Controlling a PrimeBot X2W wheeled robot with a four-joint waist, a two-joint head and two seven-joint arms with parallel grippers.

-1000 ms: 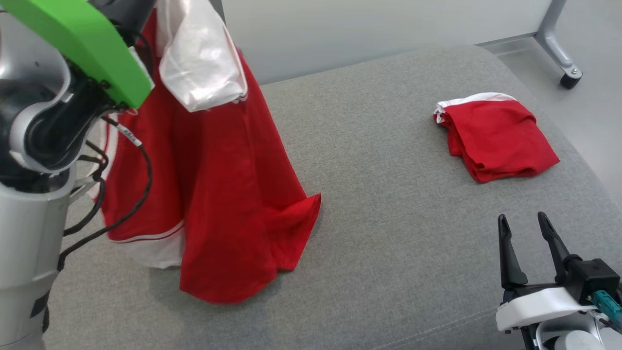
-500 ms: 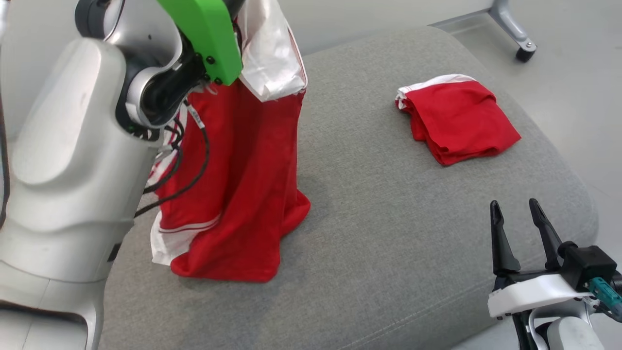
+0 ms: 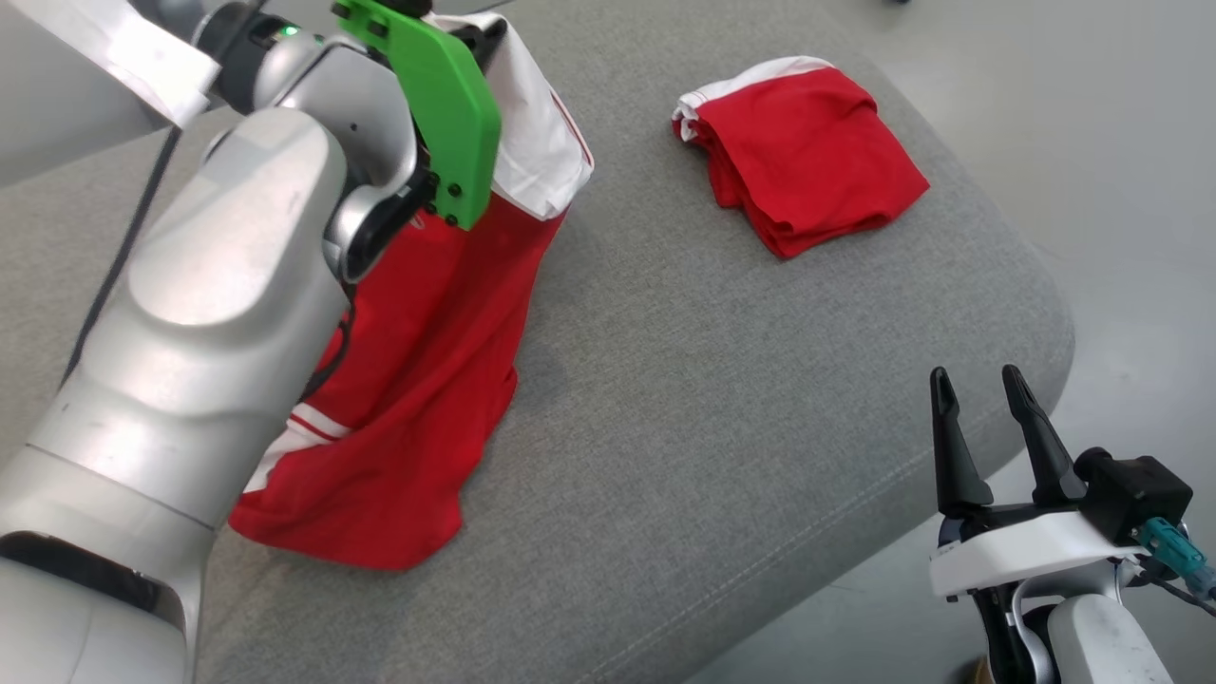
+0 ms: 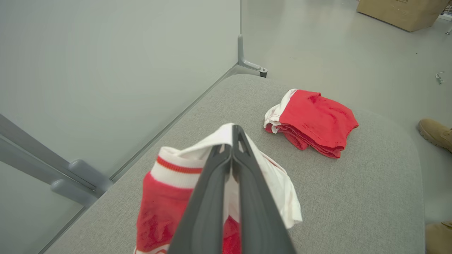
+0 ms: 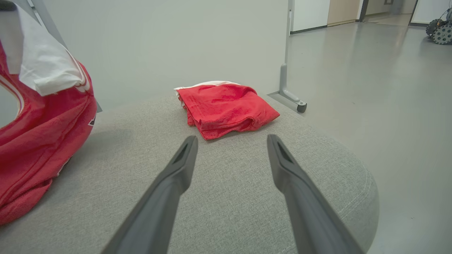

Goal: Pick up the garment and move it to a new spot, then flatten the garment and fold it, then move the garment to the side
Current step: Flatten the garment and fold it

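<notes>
Grey padded surface [image 3: 722, 408], head view: the garment [image 3: 418, 380] hangs lifted, hem resting there. Left wrist view: left hand [image 4: 235, 134] clamped on its white part. Right wrist view: right hand [image 5: 232, 138] spread, empty. Relocation step, I judge; next, lay it flat.

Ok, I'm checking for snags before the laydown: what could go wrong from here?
The left claw pinches just a white edge of the hanging garment; it may slip. Its hem bunches on the cushion, so it may land crumpled. Swinging right could disturb the folded pile.
</notes>
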